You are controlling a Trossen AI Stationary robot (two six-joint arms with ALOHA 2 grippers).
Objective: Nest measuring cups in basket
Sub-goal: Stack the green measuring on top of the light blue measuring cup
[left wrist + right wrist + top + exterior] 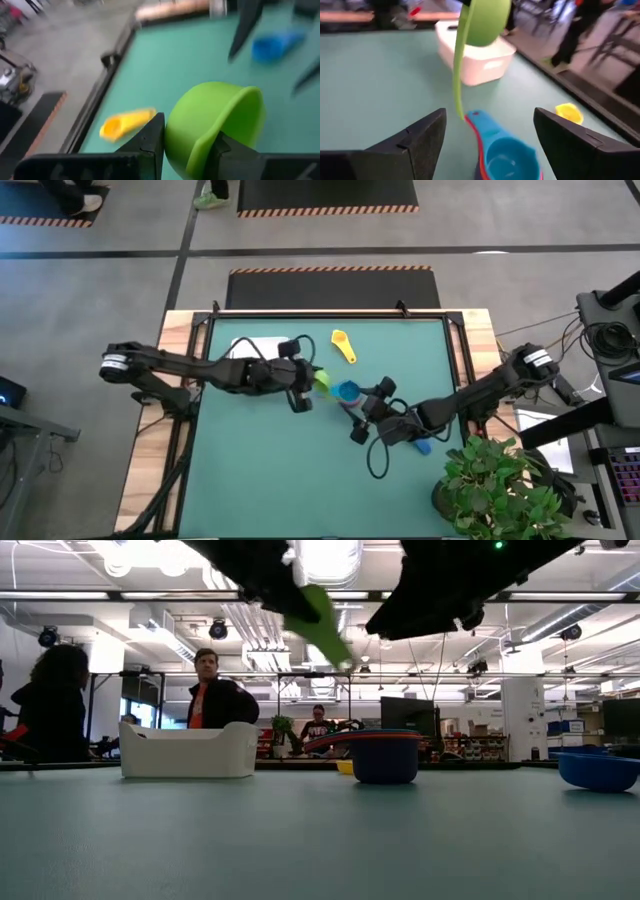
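Observation:
A green measuring cup [215, 120] hangs in the air with my left gripper [305, 385] shut on it, above mid-table and just left of a nest of cups [347, 392]. That nest has a light blue cup [507, 155] on top with a red handle under it, and it rests on the mat. My right gripper [490, 117] is open just above and to the near right of the nest, touching nothing. The white basket [188, 750] stands at the far left, partly under the left arm. A yellow cup [343, 346] and a dark blue cup [422, 446] lie loose. My left gripper pinches the green cup's bowl [175, 135] between its two fingers. One finger lies on the bowl's outer wall, the other on the mouth side near the handle's root [210, 150]. The fingers slant down from the table's left. The cup is lifted clear, mouth sideways, its handle [456, 75] hanging down.
A potted plant [505, 490] stands at the near right corner. The yellow cup lies near the far edge, the dark blue cup under the right arm. Open mat lies along the near side. People stand in the room beyond the table [215, 690].

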